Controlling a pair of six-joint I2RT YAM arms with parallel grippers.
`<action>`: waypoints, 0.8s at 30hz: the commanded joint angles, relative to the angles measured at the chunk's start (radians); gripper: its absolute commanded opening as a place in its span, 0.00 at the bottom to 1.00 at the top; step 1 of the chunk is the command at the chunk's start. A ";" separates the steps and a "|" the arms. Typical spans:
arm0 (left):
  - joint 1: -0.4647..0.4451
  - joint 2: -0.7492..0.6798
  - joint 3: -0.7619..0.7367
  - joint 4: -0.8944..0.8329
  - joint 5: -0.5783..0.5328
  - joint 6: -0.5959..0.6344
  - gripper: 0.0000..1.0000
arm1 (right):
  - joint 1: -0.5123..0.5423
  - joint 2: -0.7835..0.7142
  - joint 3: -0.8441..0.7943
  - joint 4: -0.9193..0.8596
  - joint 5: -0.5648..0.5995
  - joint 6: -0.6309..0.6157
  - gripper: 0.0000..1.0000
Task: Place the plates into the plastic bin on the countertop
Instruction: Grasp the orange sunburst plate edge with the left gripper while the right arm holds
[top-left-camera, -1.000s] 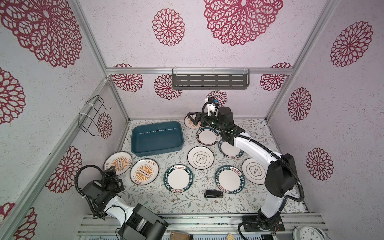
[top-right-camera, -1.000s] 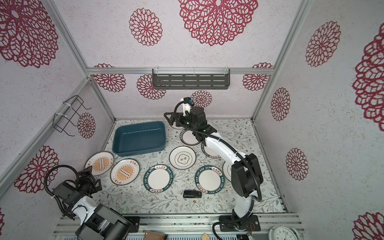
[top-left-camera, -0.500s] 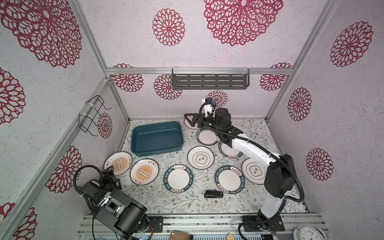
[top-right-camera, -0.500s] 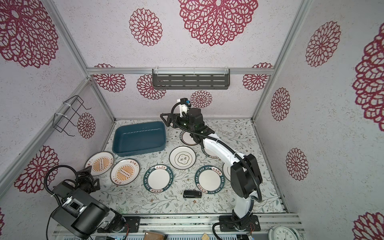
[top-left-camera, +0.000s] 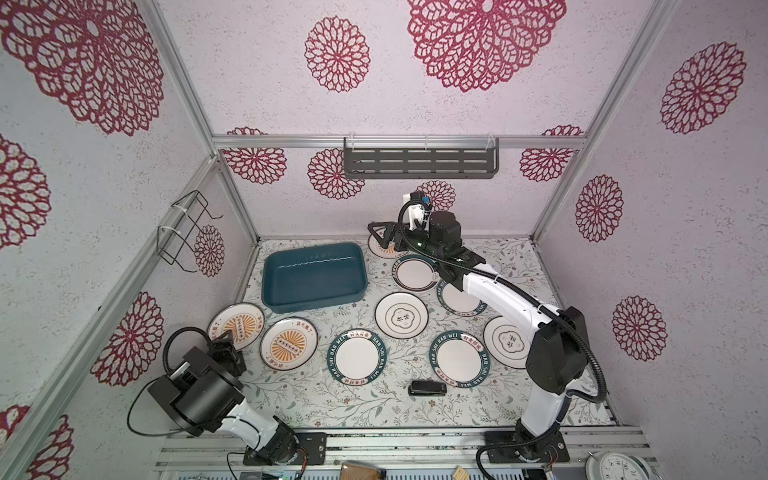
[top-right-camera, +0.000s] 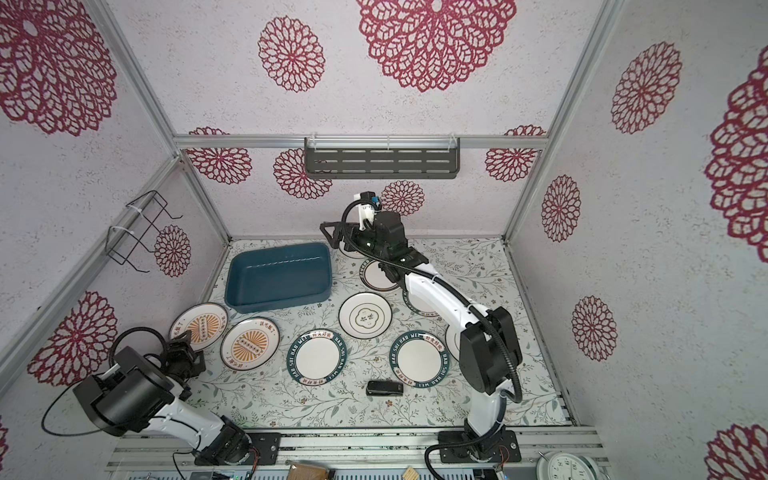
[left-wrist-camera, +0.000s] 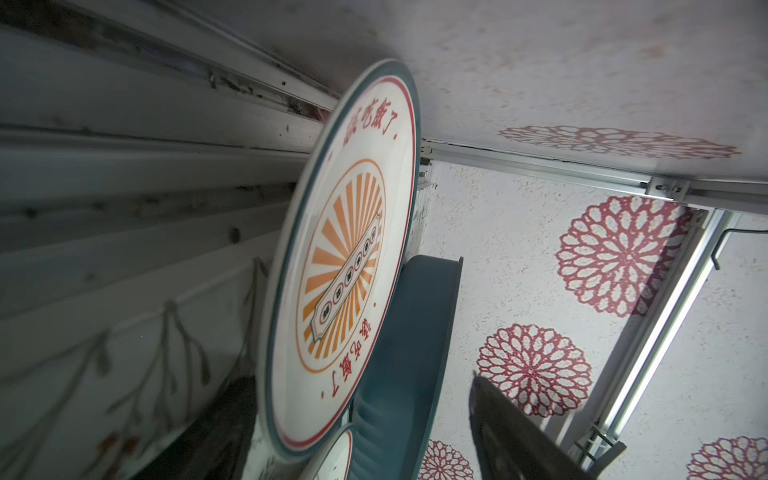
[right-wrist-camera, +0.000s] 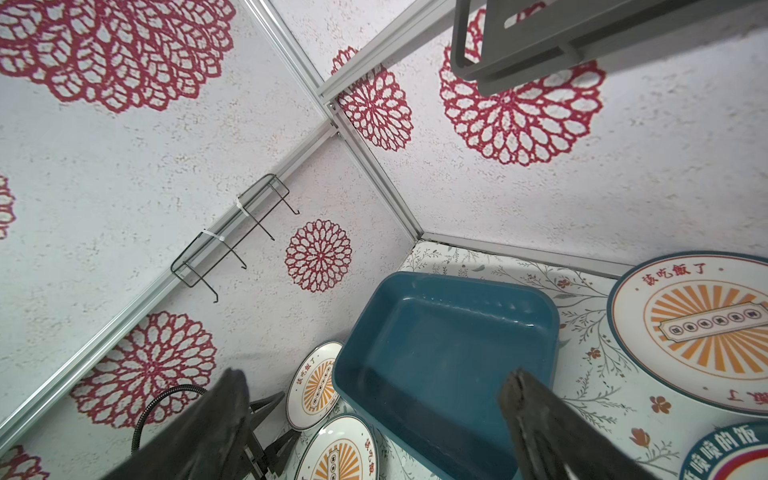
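Nine round white plates (top-left-camera: 401, 314) lie on the vine-printed white countertop (top-left-camera: 332, 399), some with teal lettered rims, some orange sunbursts, some thin dark rings. All are outside the dark teal rectangular plastic bin (top-left-camera: 313, 276) at back left. Left gripper (top-left-camera: 226, 353): jaws spread astride the leftmost sunburst plate (left-wrist-camera: 345, 266) rim, one finger clear of it. Right gripper (right-wrist-camera: 374, 376): jaws wide apart, holding nothing, near the bin's far right corner.

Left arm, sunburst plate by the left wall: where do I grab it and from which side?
I'd pinch the rim nearest the robot's base, coming in low from the front. The sunburst plate leans against the left wall, so only its near rim offers a bite; the left wall, plastic bin and second sunburst plate crowd its other sides. The open left gripper sits at that rim.
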 joint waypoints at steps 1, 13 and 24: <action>-0.020 0.129 -0.049 0.232 -0.117 -0.127 0.72 | 0.001 -0.010 0.034 0.010 0.035 -0.006 0.99; -0.049 0.403 -0.090 0.540 -0.192 -0.237 0.19 | 0.001 -0.005 0.058 -0.014 0.090 -0.017 0.99; -0.080 0.277 -0.116 0.533 -0.215 -0.314 0.03 | 0.001 -0.004 0.048 -0.010 0.090 -0.012 0.99</action>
